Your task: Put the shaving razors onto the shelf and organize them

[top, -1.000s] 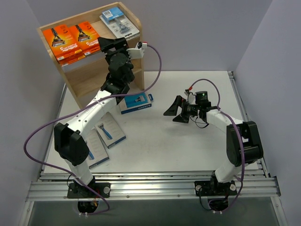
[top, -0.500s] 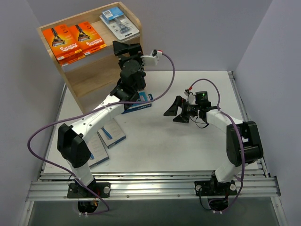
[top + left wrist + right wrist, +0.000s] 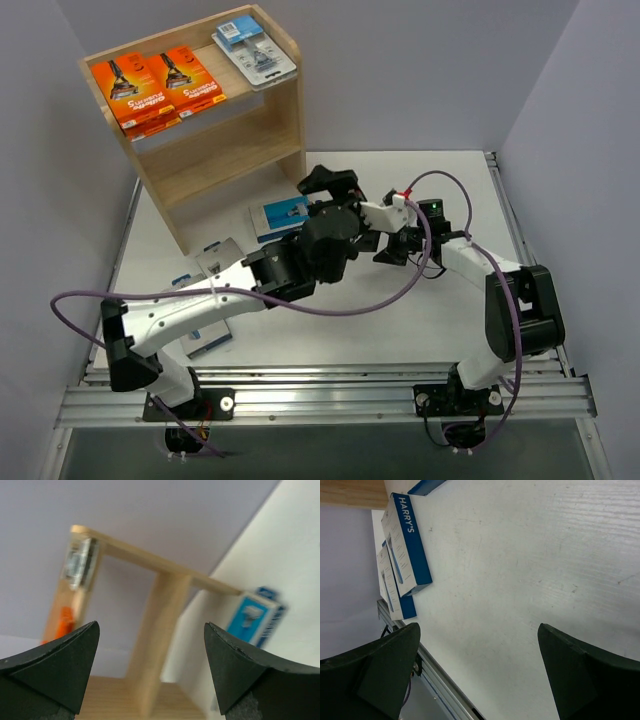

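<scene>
Left arm (image 3: 200, 305) stretched across table (image 3: 400, 330) centre, left gripper (image 3: 150, 630) wide, empty; right gripper (image 3: 479, 630) wide, empty.

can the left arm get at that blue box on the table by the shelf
Probably yes: the left hand is open and empty though still well above the blue box, which lies flat and uncovered; only the shelf stands near it.

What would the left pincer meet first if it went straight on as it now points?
Probably the shelf, its side panel ahead, though depth is unclear; the blue box lies off right.
</scene>
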